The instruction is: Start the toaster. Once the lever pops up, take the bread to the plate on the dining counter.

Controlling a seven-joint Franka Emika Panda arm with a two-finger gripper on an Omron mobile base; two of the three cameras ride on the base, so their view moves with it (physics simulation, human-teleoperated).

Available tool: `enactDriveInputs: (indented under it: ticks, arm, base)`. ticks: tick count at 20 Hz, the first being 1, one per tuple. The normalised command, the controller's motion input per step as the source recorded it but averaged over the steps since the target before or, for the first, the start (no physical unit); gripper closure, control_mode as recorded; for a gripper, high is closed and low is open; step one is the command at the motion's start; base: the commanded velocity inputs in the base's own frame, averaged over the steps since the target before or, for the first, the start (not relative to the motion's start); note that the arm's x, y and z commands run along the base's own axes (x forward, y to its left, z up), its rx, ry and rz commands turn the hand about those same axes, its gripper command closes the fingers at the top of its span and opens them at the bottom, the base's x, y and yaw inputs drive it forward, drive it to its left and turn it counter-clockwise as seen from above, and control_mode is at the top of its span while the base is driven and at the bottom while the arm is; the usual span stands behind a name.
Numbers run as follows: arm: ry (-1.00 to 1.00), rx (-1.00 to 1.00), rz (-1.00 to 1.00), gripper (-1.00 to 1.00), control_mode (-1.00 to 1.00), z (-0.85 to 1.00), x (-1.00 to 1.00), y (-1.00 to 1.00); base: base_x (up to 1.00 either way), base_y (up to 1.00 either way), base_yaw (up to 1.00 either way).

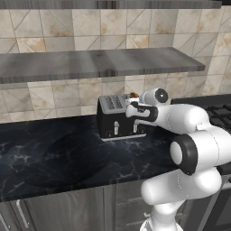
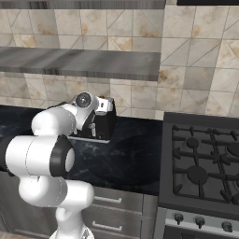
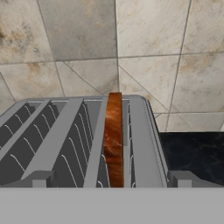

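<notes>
Poised over the toaster (image 1: 118,116), the end effector (image 3: 112,183) has its jaws spread wide and grips nothing; each fingertip (image 3: 40,178) sits low, either side of the bread (image 3: 114,140). That slice stands on edge in the toaster's rightmost slot, crust uppermost. Beneath the toaster lies the black marble surface (image 1: 54,153), with tiled wall (image 3: 87,39) behind it.
</notes>
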Motion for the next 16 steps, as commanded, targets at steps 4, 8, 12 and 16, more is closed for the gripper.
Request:
enactDriveInputs:
  ticks: [4,8,12,16]
  arm:
    - [0.00,0.00,0.00,-1.00,-1.00,0.00,0.00,0.00]
    - [0.00,0.00,0.00,-1.00,-1.00,0.00,0.00,0.00]
    - [0.00,0.00,0.00,-1.00,-1.00,0.00,0.00,0.00]
    - [0.00,0.00,0.00,-1.00,-1.00,0.00,0.00,0.00]
  base:
    - [0.00,0.00,0.00]
    - [0.00,0.00,0.00]
    - [0.00,0.00,0.00]
    - [0.00,0.00,0.00]
